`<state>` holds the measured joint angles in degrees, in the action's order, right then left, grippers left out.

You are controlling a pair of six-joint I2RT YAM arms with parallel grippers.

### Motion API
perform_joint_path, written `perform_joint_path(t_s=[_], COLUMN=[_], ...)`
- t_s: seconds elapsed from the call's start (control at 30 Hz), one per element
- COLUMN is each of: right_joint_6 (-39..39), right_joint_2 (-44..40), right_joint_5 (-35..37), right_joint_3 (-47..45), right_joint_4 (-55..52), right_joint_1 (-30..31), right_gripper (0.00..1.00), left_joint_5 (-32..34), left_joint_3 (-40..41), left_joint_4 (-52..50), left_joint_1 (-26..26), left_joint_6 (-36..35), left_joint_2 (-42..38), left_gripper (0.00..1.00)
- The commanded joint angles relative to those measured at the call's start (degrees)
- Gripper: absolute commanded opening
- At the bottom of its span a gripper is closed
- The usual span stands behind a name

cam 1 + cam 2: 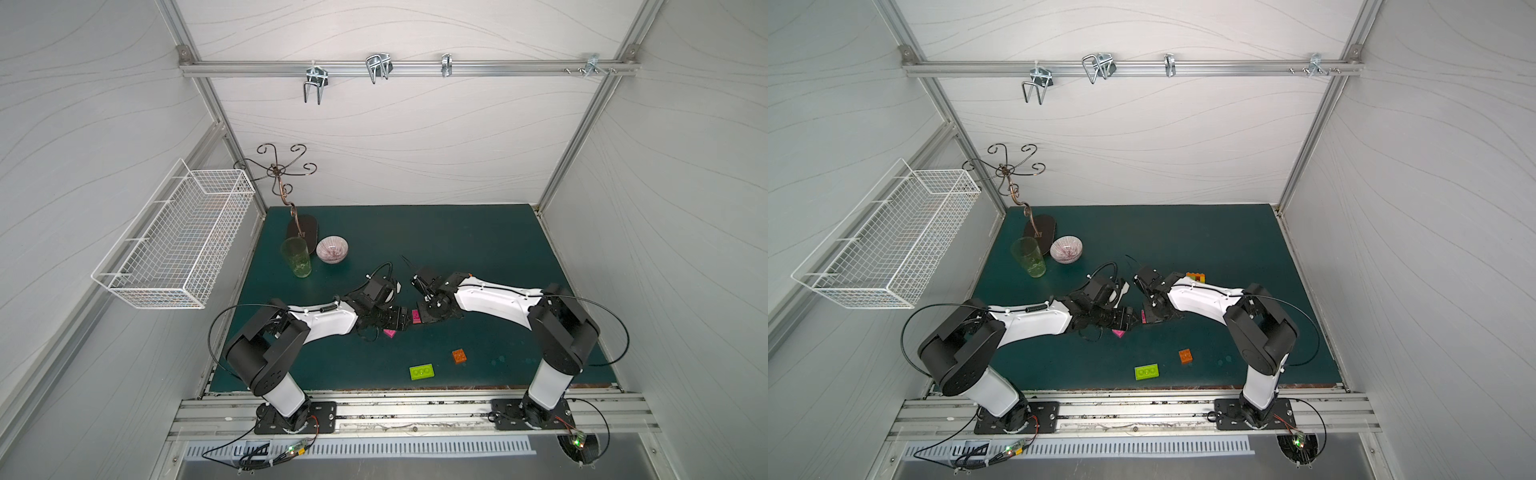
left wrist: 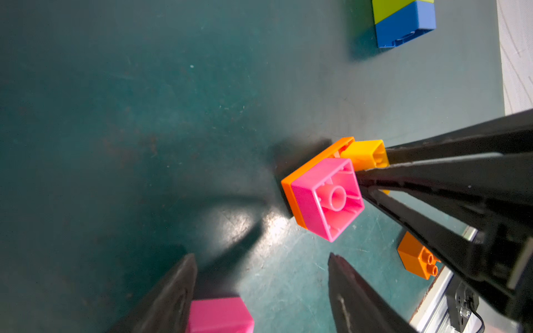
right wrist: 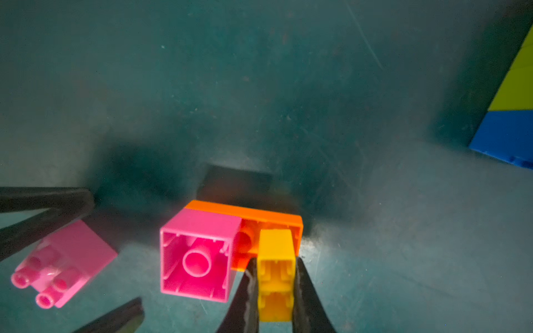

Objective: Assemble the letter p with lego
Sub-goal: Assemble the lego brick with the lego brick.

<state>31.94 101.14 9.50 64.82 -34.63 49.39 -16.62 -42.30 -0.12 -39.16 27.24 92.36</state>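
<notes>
Magenta, orange and yellow lego form a joined cluster [image 3: 199, 259] mid-scene on the mat [image 1: 478, 249], with the right gripper [image 3: 276, 261] clamped on its yellow brick [image 3: 275, 291]. The left gripper [image 2: 261, 256], jaws apart, straddles a loose magenta brick [image 2: 220, 315]. A green brick [image 1: 422, 372] and an orange brick [image 1: 459, 356] lie nearer, unattached, so the P appears barely begun.

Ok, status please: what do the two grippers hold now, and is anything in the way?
Right gripper shut on yellow brick, joined to orange brick and magenta brick. Left gripper open around loose magenta brick. Nothing between them.
</notes>
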Motion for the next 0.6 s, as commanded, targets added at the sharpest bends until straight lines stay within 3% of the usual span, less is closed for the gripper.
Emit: perform_joint_path(t_s=[0.0,0.17,0.57], right_joint_6=[-0.04,1.33,5.15], right_joint_2=[4.43,5.82,4.51], right_joint_5=[0.49,2.8,-1.32], right_joint_3=[-0.95,-0.62,-3.44], right_joint_4=[-3.98,-4.49,-2.99], right_joint_1=[-0.69,-0.43,1.06], right_gripper=[0.0,0.0,0.0], left_joint_5=[0.71,0.69,0.97], left_joint_3=[-2.16,-2.27,-2.3], left_joint_4=[0.45,0.47,0.25], left_joint_1=[-0.22,-0.2,-0.22], left_joint_6=[-0.17,-0.17,-0.44], left_joint_2=[-0.29,0.06,0.26], left_gripper=[0.75,0.75,0.75])
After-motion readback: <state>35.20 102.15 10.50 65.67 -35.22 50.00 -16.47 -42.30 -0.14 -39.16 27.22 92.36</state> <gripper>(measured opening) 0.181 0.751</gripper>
